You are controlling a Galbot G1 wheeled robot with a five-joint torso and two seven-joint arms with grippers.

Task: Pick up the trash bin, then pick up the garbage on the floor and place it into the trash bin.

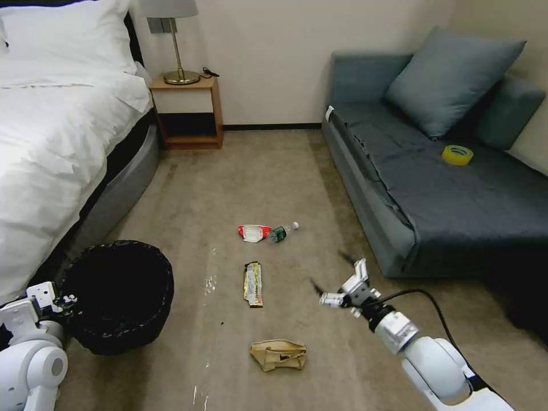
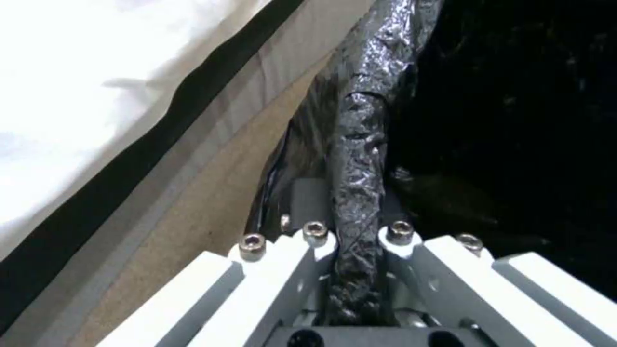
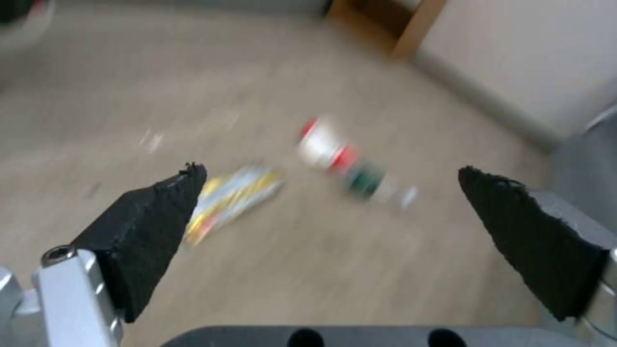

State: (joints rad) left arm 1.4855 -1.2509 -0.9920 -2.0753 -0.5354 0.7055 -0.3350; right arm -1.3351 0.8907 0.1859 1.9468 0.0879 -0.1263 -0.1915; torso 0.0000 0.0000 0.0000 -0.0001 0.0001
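Beside bed: left end effector clamped on trash bin rim; right end effector spread above garbage.

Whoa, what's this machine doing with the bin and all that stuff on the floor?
It is tidying up. Its left gripper is clamped on the rim of the black-lined trash bin beside the bed. Its right gripper hangs open above the carpet. A brown paper bag, a yellow wrapper, a red-and-white packet and a green bottle lie on the floor.

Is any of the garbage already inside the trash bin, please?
No, the trash bin holds only its black liner, and all the garbage lies on the carpet.
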